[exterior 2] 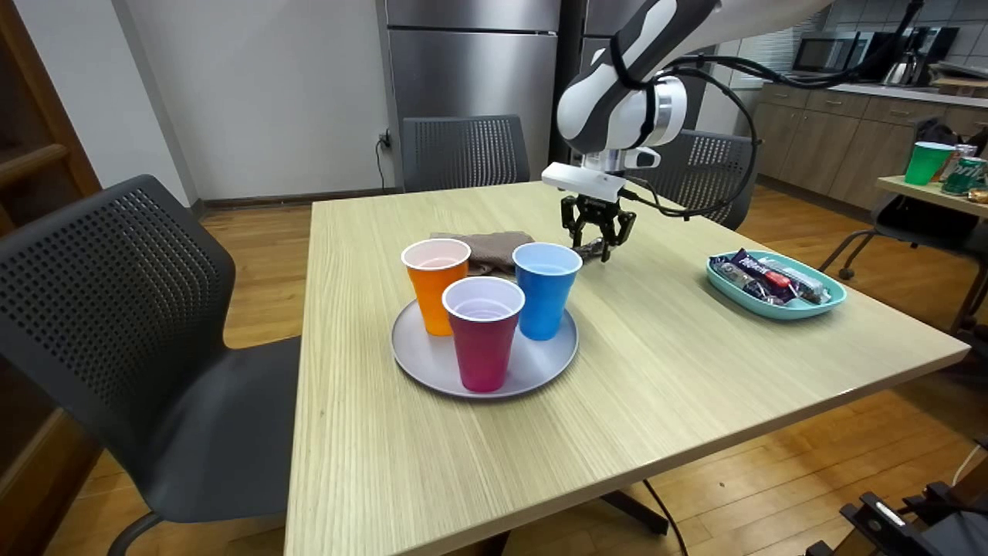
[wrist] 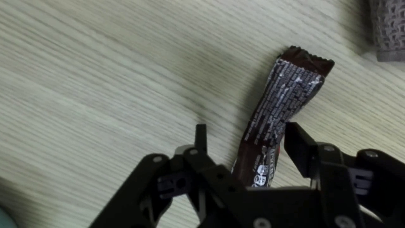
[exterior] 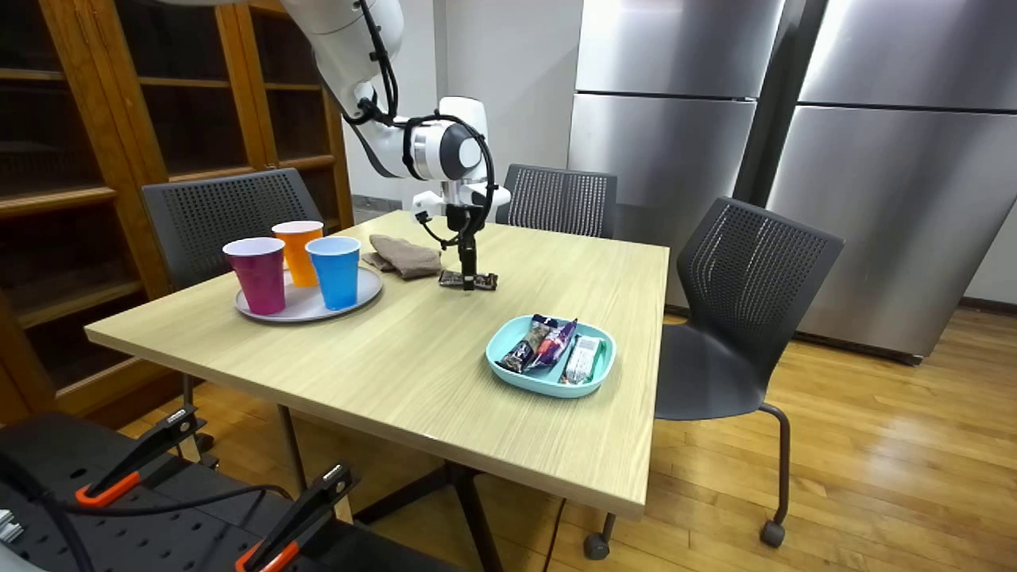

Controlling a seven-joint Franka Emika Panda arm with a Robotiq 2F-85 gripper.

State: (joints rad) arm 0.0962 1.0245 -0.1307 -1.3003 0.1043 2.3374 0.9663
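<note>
Jaws partly parted, clasping nothing, the gripper (wrist: 246,130) before me straddles a wrapped bar (wrist: 286,95) crosswise, apparently to span its width.

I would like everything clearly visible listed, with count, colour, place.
table: one, beige, centre
snack bar: one, brown, on table
cloth: one, brown, beside snack bar
plate: one, grey, on table
cups: three, purple, orange, blue, on plate
dish: one, turquoise, on table
snacks: three, mixed, in dish
chairs: at least three, grey, around table
refrigerators: two, silver, behind table
cabinet: one, brown, behind chair
clamps: two, black-orange, foreground
far cup: one, green, background
robot arm: one, white, above table
tool: one, black, open over snack bar
</note>
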